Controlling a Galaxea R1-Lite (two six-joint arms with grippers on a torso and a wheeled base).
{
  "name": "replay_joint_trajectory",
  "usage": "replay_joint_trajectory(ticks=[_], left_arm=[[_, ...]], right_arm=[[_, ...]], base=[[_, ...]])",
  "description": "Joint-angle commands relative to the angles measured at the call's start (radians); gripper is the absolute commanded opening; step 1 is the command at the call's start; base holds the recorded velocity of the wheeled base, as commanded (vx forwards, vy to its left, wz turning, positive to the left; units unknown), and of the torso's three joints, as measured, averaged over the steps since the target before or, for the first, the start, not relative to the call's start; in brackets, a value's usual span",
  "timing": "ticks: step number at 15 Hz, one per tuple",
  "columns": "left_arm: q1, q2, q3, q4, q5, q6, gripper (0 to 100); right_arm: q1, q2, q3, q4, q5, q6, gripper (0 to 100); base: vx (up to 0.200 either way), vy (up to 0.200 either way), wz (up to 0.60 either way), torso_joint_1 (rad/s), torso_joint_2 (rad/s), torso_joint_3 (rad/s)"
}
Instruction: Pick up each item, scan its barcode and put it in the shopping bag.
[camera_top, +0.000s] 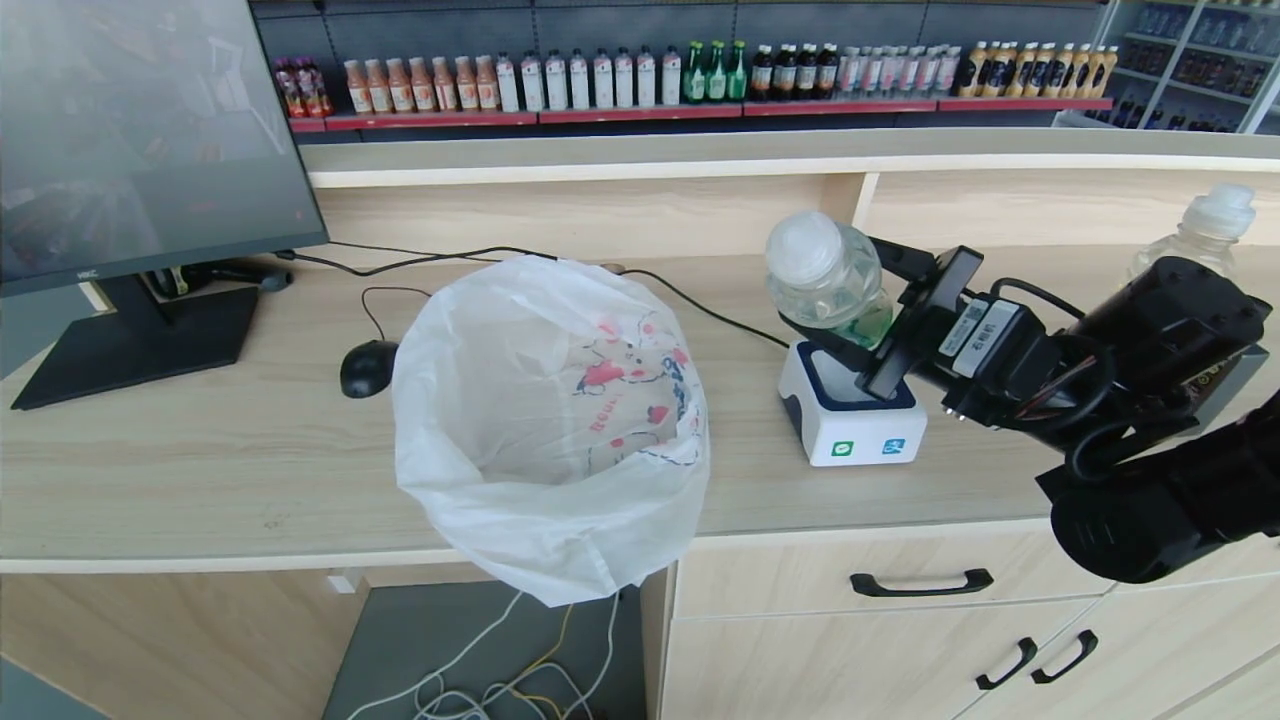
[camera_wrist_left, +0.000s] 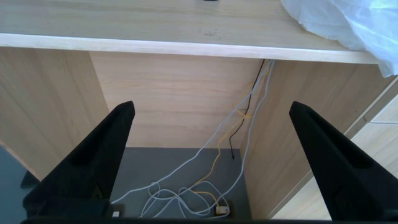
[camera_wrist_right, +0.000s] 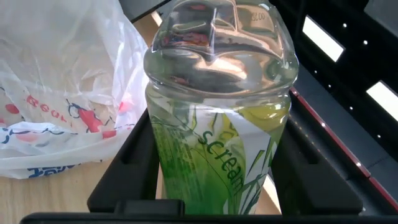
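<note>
In the head view, my right gripper (camera_top: 865, 305) is clamped on the clear, green-labelled bottle (camera_top: 828, 278), which is tilted just above the white scanner (camera_top: 850, 415) beside the shopping bag (camera_top: 550, 430). In the left wrist view, my left gripper (camera_wrist_left: 211, 109) hangs lower than the bag, its fingers spread wide apart. In the right wrist view, the bottle sits gripped between my fingers, with the bag close by.

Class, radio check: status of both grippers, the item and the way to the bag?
Left gripper open, empty, low before the counter. Right gripper shut on green-labelled bottle above scanner. Shopping bag open alongside, nothing between.
</note>
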Motion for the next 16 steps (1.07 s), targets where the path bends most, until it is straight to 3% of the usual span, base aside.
replay_joint_trajectory(ticks=[1,16], left_arm=[[0.0,0.0,0.0,0.0,0.0,0.0,100],[0.0,0.0,0.0,0.0,0.0,0.0,100]], right_arm=[[-0.001,0.011,-0.008,-0.001,0.0,-0.002,0],[-0.001,0.015,-0.002,-0.001,0.0,-0.003,0]], base=[[0.0,0.0,0.0,0.0,0.0,0.0],[0.0,0.0,0.0,0.0,0.0,0.0]])
